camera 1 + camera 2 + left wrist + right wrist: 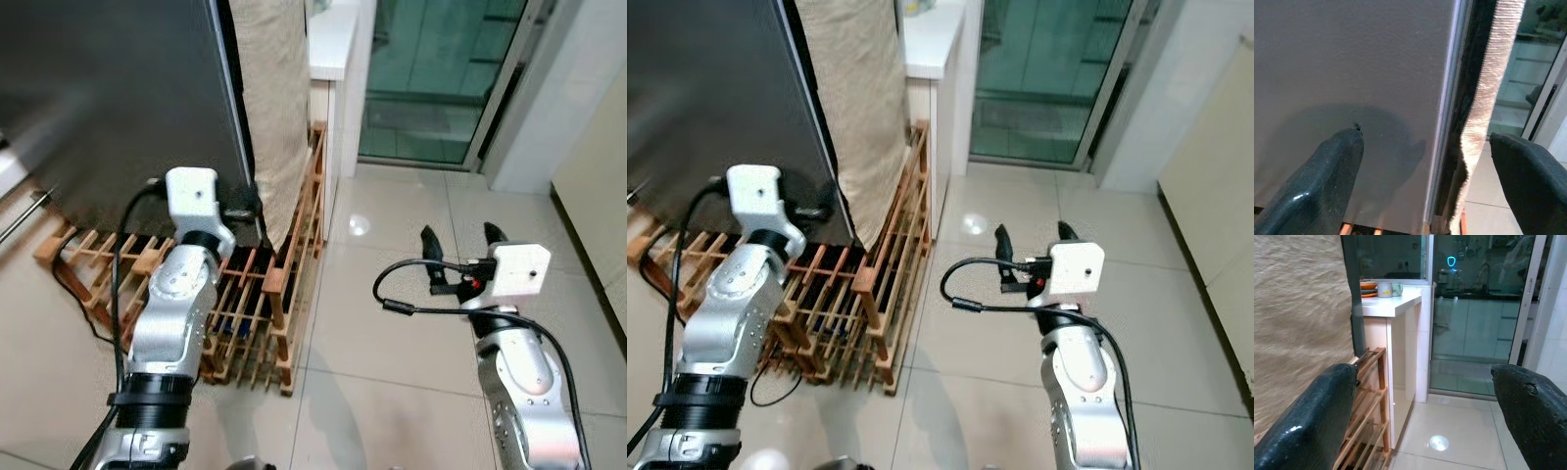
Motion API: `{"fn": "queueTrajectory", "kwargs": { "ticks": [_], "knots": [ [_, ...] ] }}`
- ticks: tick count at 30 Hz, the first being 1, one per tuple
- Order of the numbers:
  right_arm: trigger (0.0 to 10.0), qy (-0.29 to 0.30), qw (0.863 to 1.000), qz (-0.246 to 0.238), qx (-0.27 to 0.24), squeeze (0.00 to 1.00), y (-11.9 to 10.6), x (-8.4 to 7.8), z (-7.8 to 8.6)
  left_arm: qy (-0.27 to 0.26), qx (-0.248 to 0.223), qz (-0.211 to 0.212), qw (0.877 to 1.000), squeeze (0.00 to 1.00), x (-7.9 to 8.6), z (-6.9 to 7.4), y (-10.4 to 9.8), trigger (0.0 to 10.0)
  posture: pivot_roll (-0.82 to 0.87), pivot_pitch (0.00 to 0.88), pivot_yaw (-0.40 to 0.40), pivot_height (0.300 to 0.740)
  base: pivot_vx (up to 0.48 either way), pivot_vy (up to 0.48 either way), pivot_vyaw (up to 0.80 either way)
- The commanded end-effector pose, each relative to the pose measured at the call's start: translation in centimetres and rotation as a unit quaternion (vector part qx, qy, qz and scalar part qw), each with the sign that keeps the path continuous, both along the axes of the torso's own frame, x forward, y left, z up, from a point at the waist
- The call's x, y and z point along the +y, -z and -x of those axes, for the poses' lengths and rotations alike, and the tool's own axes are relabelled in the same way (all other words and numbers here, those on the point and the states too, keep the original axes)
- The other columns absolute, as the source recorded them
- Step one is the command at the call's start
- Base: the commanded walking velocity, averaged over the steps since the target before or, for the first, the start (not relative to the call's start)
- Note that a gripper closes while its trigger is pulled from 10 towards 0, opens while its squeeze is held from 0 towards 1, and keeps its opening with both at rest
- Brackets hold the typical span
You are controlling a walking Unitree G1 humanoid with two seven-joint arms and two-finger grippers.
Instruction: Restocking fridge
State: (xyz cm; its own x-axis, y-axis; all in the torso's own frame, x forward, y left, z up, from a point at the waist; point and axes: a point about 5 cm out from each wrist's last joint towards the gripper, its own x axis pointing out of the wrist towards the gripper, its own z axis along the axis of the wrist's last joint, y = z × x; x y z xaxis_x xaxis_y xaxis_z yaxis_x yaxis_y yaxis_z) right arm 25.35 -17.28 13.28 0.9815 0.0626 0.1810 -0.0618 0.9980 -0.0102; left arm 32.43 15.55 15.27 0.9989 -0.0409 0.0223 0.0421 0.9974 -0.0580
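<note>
Left gripper: fingers spread wide, holding nothing, raised close to the fridge door at its lower right edge. Whether a fingertip touches the door cannot be told. In the left wrist view one finger sits before the door face, the other past the cloth.

Right gripper: two fingers parted wide, empty, held out over the tiled floor, well apart from the fridge.

Counts: one fridge, two wooden racks beneath and beside it, one white counter carrying two mugs and a stack of orange plates, number not clear.

The door is dark grey, matte, with a pale metal edge strip. The beige woven cloth hangs just beside it. A glass sliding door stands beyond.
</note>
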Motion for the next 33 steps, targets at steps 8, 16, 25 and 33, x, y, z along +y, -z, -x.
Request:
{"fn": "queueTrajectory", "kwargs": {
  "ticks": [8,16,25,33],
  "knots": [
    [10.0,-0.002,1.0,0.007,0.001,0.0,0.0,0.4,-0.6,-0.015,0.005,-0.005,1.0,0.0,-0.8,-0.4,-0.1,10.0,-0.09,0.0,0.062,0.727,0.0,-0.179,0.27],
    [10.0,-0.009,1.0,0.014,0.007,0.0,0.2,0.3,-0.7,-0.056,-0.003,0.002,0.998,0.0,-0.3,-0.3,-0.4,10.0,-0.09,0.0,0.054,0.727,0.0,-0.472,0.59],
    [10.0,-0.017,1.0,0.016,0.018,0.0,0.6,0.5,-1.2,-0.052,-0.017,-0.015,0.998,0.0,-1.2,-0.5,-1.0,10.0,-0.08,0.0,0.039,0.739,0.0,-0.261,0.5],
    [10.0,-0.02,0.999,0.021,0.021,0.0,0.7,0.4,-1.2,-0.04,-0.015,-0.053,0.998,0.0,-1.8,-0.8,-0.9,10.0,-0.08,0.0,0.042,0.74,0.0,0.0,0.45]
  ]
}}
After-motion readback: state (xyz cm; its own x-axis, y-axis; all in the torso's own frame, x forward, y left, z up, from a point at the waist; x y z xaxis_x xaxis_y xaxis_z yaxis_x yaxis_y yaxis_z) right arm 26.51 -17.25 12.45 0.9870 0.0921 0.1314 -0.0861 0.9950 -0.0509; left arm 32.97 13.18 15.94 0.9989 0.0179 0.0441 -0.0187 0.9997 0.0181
